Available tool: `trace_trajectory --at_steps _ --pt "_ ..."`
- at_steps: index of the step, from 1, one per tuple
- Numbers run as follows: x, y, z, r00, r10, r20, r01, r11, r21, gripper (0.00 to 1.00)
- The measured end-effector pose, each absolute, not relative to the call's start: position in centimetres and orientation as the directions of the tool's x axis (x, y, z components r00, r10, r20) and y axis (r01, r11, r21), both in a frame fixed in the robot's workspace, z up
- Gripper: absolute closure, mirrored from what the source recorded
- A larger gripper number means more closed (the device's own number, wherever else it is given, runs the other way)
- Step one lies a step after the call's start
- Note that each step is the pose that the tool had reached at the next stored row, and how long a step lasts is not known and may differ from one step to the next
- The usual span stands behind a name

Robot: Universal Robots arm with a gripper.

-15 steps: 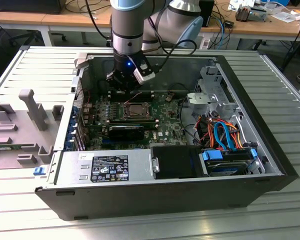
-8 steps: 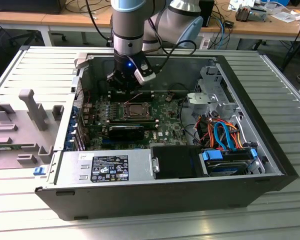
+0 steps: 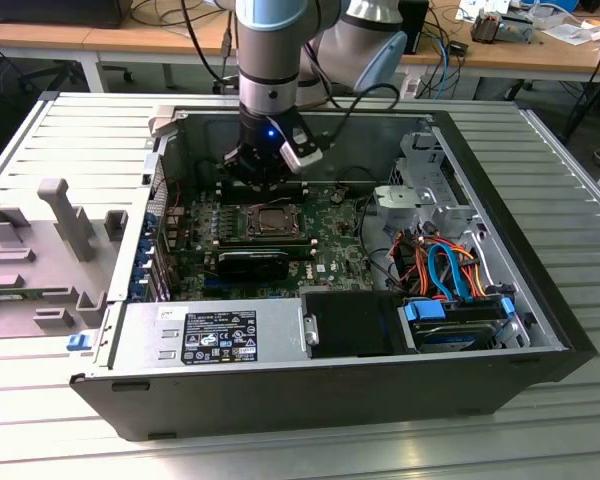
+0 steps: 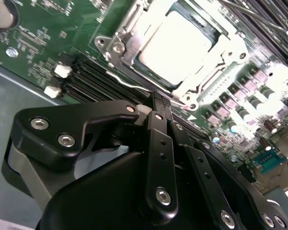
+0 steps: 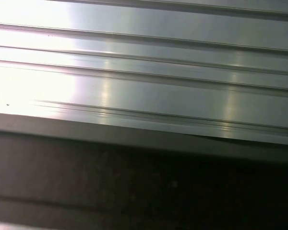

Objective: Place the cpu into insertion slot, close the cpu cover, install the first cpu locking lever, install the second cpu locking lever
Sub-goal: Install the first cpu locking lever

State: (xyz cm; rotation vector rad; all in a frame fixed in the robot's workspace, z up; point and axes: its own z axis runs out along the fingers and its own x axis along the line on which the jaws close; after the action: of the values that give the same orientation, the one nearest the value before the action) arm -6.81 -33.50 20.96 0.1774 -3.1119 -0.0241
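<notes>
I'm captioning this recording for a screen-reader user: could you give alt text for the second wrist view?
The black end effector hangs close over a green motherboard, its tip beside the socket, where the cpu lies under the closed silver cpu cover. A thin wire lever runs along the socket's near edge, next to black memory slots.

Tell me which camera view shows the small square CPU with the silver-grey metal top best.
The second wrist view: the small square CPU with the silver-grey metal top sits large and close in its socket, framed by the thin silver metal cover plate. The exterior view shows the CPU small, on the green motherboard.
</notes>
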Motion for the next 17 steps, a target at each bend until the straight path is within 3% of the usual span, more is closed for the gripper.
trace_trajectory --at_steps 17 --pt "-4.5 -33.5 20.6 -0.992 -0.124 0.024 -0.124 0.992 0.017 0.89"
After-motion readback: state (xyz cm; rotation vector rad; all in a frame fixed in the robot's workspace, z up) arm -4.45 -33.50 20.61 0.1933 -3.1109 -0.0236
